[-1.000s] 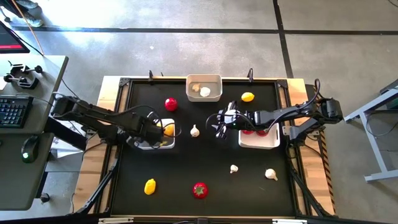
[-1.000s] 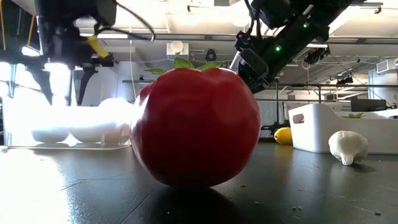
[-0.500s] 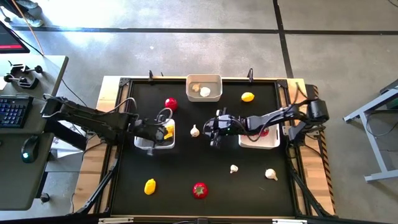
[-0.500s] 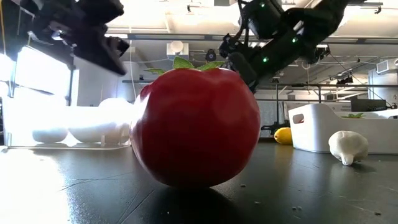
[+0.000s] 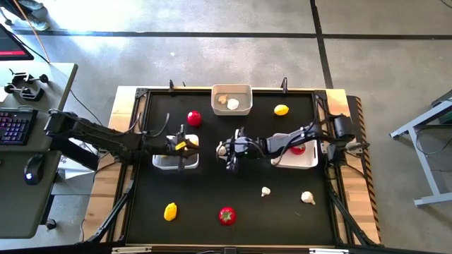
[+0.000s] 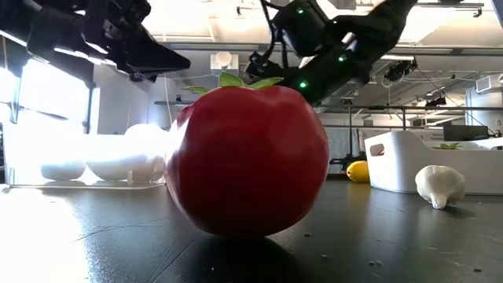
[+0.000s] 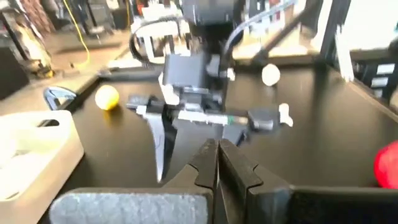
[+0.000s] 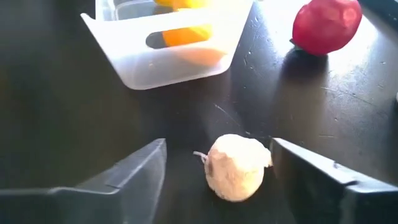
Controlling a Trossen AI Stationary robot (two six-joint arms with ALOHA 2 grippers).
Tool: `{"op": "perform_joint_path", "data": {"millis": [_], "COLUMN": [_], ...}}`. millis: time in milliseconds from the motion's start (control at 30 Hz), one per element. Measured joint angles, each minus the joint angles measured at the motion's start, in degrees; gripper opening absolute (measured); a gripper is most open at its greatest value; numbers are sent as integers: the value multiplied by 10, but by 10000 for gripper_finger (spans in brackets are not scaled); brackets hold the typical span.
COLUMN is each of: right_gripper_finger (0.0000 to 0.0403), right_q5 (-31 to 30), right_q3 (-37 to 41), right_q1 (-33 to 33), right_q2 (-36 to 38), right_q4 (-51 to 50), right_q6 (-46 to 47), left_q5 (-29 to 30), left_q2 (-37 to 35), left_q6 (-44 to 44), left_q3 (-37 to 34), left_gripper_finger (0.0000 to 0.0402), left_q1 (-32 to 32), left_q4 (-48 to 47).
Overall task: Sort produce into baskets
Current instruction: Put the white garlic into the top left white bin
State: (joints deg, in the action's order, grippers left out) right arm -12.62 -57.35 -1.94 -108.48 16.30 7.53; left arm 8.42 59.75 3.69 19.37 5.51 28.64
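**Right gripper straddles a garlic bulb at table centre; left gripper closed over the lemon bin**

At the far left of the high view, a desk with a keyboard [image 5: 15,127] stands off the table. On the black table [image 5: 212,204], the left arm reaches from the left edge, its left gripper [image 5: 182,145] over the left basket [image 5: 164,161]; in the left wrist view its fingers [image 7: 217,163] are pressed together with nothing between them. In the right wrist view that basket [image 8: 165,46] holds yellow lemons [image 8: 183,34].

A lemon [image 5: 170,211] lies at lower left, a tomato [image 5: 193,118] just above the left basket, and another tomato [image 5: 227,215] at bottom centre.

Centre frame, the right gripper [image 5: 227,149] has its fingers spread wide on either side of a white garlic bulb [image 8: 237,166], not touching it.

The top-centre basket [image 5: 232,89] holds garlic bulbs [image 5: 232,104]. Right of centre, the right basket [image 5: 296,161] holds two tomatoes [image 5: 298,149]. A lemon [image 5: 281,109] sits at upper right; two garlic bulbs [image 5: 265,190] [image 5: 307,197] lie at lower right.
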Motion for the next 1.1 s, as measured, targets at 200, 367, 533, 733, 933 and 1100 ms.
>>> {"op": "perform_joint_path", "data": {"millis": [200,367,533,733,933,1100], "right_gripper_finger": [321,305,251,184,129,99], "right_q5": [-9,-9,-7,50,62,62], "right_q3": [-20,-23,-23,-23,-23,-23], "right_q1": [1,3,8,28,35,42], "right_q2": [-30,-53,-53,-56,-55,-37], "right_q4": [-20,-19,-16,-15,-9,-9], "right_q6": [-5,0,0,10,-4,-5], "left_q5": [-1,1,12,13,14,14], "left_q2": [0,0,0,0,0,0], "left_q6": [-3,-1,16,20,25,24], "left_q3": [-32,-37,-36,-36,-36,-36], "left_gripper_finger": [0,0,0,0,0,0], "left_q1": [-4,-4,-4,-4,-4,-4], "left_q4": [56,63,75,77,82,82]}}
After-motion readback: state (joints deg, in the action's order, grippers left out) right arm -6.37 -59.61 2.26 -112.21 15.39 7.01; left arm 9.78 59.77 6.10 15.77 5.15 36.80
